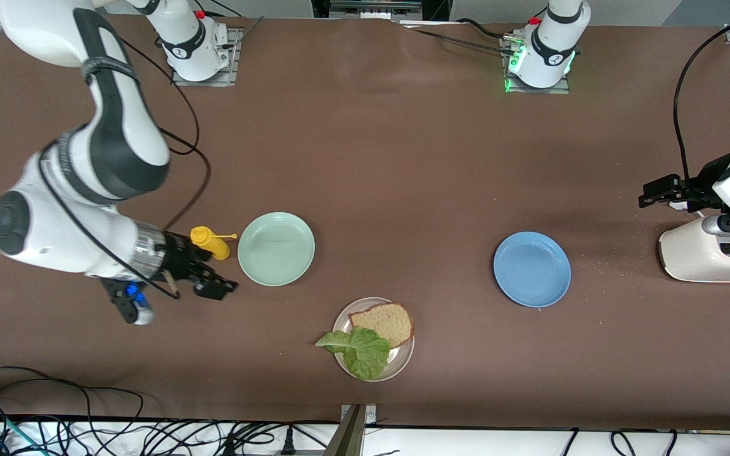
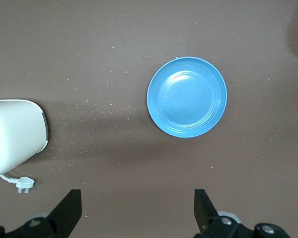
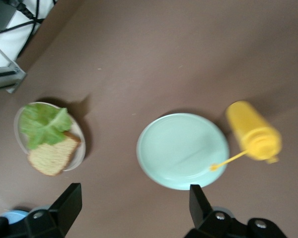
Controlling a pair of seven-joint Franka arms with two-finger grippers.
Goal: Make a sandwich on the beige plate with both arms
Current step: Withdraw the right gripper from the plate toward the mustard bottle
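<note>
Front view showed the beige plate near the table's front edge, holding one bread slice with a lettuce leaf overlapping it and spilling over the rim. My right gripper hung released beside the mint-green plate and yellow bottle. My left gripper waited, released, near the blue plate and white appliance.

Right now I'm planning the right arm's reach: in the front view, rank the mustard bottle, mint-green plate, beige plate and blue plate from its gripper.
From the right gripper:
1. Mustard bottle, beside it.
2. Mint-green plate, next along.
3. Beige plate, nearer the camera.
4. Blue plate, toward the left arm's end.
</note>
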